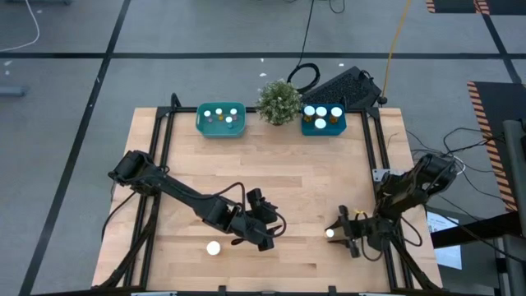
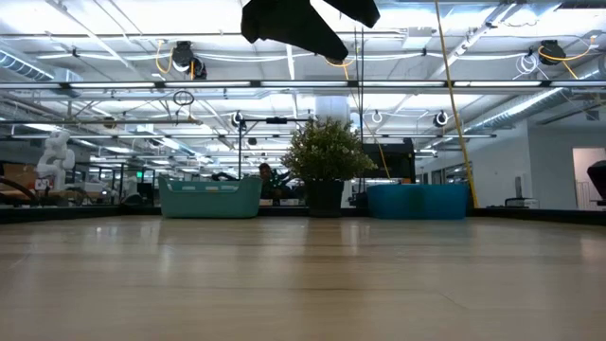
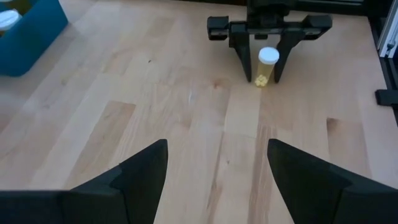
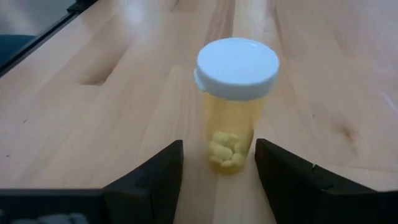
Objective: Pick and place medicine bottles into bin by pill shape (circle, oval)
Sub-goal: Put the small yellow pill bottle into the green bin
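A medicine bottle (image 4: pixel 236 106) with an amber body, a white cap and yellow pills stands upright on its base on the table at the near right. My right gripper (image 4: pixel 217 180) is open and level with the table. Its fingers stand on either side of the bottle (image 1: pixel 329 233) with a small gap on each side. My left gripper (image 1: pixel 269 233) hangs open over the table's near middle, nothing between its fingers, facing the right gripper (image 3: pixel 267 59). Another white-capped bottle (image 1: pixel 213 247) stands on the table just left of the left gripper.
At the far edge stand a teal bin (image 1: pixel 221 128) and a blue bin (image 1: pixel 322 129), each holding several white-capped bottles. A green potted plant (image 1: pixel 279 101) stands between them. Bare wood lies between the grippers and the bins.
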Controlling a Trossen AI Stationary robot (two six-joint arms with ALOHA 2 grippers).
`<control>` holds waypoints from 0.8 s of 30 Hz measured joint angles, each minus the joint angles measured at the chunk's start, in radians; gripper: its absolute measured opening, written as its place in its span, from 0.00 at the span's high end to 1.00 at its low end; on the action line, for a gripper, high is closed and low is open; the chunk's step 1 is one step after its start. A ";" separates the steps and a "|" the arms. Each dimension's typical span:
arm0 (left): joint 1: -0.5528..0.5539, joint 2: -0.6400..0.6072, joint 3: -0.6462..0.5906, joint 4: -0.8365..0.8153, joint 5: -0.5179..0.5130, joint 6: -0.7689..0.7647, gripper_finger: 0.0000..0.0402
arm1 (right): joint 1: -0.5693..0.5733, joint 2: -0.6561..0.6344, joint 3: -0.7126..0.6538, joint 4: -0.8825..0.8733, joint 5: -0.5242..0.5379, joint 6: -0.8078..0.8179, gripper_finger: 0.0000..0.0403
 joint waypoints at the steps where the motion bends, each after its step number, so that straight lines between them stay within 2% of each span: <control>1: 0.000 0.000 0.000 0.004 0.000 0.005 0.31 | -0.005 0.006 0.000 0.010 -0.001 -0.005 0.53; 15: 0.031 0.000 0.000 0.013 0.000 0.058 0.31 | -0.042 0.017 0.000 0.048 -0.012 -0.023 0.76; 20: 0.044 0.000 0.000 0.013 0.000 0.064 0.31 | -0.062 -0.002 0.000 0.054 -0.035 -0.017 0.77; 24: 0.051 0.000 0.000 0.019 0.007 0.087 0.31 | -0.120 -0.041 0.006 0.051 -0.097 -0.031 0.76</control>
